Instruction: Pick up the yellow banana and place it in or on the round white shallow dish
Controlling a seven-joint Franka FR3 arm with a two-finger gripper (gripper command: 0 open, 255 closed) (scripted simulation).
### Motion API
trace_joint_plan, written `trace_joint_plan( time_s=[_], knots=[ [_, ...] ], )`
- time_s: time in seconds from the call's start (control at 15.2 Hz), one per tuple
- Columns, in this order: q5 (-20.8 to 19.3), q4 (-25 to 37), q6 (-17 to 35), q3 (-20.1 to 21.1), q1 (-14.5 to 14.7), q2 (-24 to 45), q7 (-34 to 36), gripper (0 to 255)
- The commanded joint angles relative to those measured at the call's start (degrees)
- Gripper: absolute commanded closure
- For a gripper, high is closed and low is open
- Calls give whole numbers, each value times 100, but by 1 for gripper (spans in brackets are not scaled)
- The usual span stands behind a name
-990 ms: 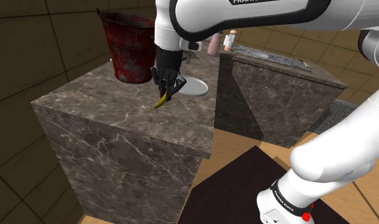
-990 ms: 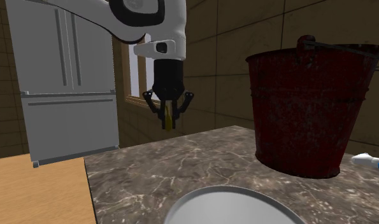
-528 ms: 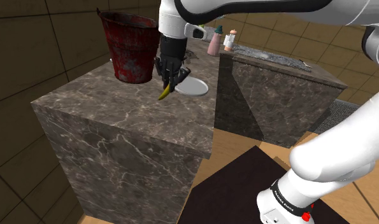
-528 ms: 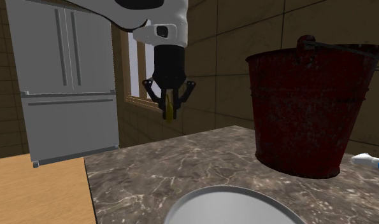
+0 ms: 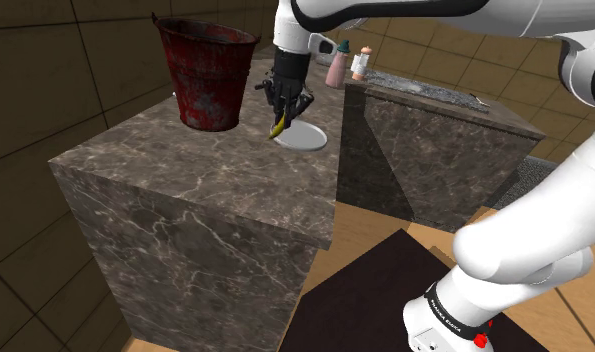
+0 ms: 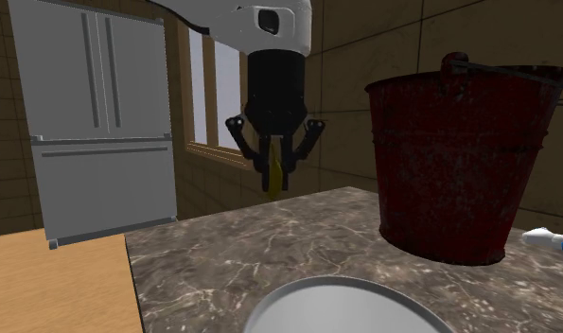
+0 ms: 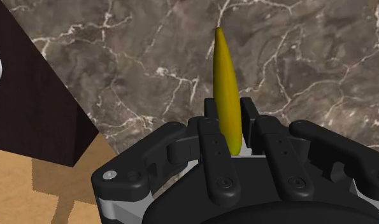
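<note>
My black gripper (image 5: 282, 112) is shut on the yellow banana (image 5: 277, 126), which hangs tip down from between the fingers above the dark marble counter (image 5: 185, 165). In the shoulder view it is just over the near left rim of the round white shallow dish (image 5: 303, 136). The second exterior view shows the gripper (image 6: 276, 170) carrying the banana (image 6: 273, 168) well above the counter, behind the dish (image 6: 350, 307). In the wrist view the banana (image 7: 226, 89) sticks out past the gripper (image 7: 231, 137) over the marble.
A rusty red bucket (image 5: 206, 72) stands on the counter to the shoulder view's left of the dish. A second, lower marble counter (image 5: 440, 140) with bottles (image 5: 335, 66) lies beyond. A grey fridge (image 6: 99, 123) stands in the background of the second exterior view.
The gripper has carried the banana up and toward the dish, from over the counter's middle to the dish's near rim. It stays shut on the banana.
</note>
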Motion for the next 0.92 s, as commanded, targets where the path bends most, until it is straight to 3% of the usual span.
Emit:
trace_joint_plan(
  time_s=[0.0,0.73,0.86],
  knots=[
    [-101,77,-1,-127,-125,115,-237,255],
    [-957,1151,-232,-643,-486,1287,-1037,255],
    [-969,1091,-160,-656,-494,1303,-1044,255]
  ],
)
